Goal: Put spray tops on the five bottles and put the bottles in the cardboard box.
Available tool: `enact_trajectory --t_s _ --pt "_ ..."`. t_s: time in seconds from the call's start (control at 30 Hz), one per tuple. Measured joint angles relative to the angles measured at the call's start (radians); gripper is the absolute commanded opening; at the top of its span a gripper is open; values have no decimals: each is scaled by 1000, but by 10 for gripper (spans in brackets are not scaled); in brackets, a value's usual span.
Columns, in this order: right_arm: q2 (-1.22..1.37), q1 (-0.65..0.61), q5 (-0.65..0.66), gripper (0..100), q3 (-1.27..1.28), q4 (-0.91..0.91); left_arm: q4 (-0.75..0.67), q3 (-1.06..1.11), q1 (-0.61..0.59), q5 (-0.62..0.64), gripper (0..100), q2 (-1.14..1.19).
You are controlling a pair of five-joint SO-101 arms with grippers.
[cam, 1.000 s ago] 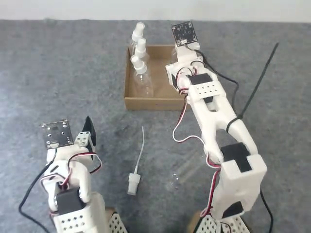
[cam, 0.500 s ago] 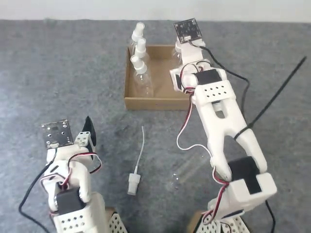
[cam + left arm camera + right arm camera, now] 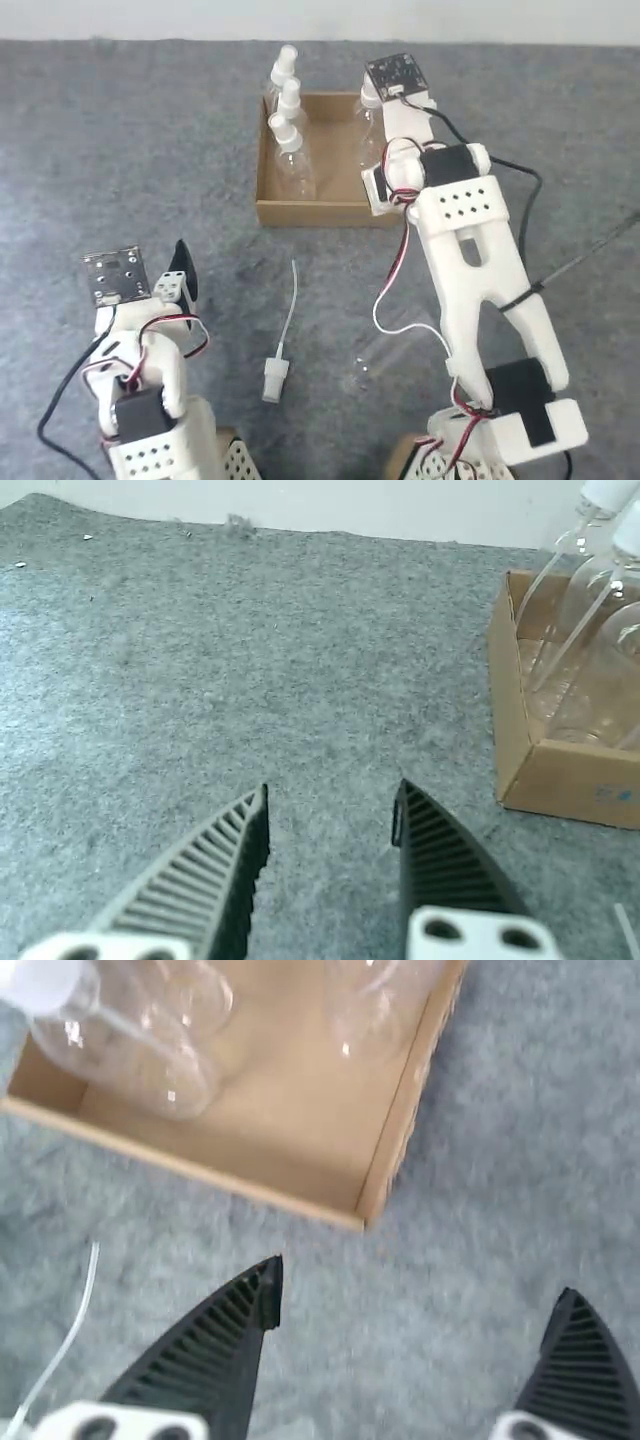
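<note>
Spray top, just one, is lying tube-toward the box where three capped bottles are lining one wall, left gripper and right gripper both open.

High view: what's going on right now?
Neither arm holds anything. The right gripper hangs by the cardboard box at its near right corner, fingers open. The left gripper sits near its base, also open. Three bottles with spray tops stand in the box, a fourth bottle beside them. One loose spray top and a clear bottle lie on the carpet.
</note>
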Motion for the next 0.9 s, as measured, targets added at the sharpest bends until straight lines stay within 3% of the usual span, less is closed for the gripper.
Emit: enact_trajectory --t_s 0.37,0.6,0.9 --pt "-5 -31 28 358 0 290 0 20 0 0 188 0" --pt "-5 -64 190 358 0 433 0 20 0 0 188 0" --pt "-5 -64 491 358 0 457 0 20 0 0 188 0"
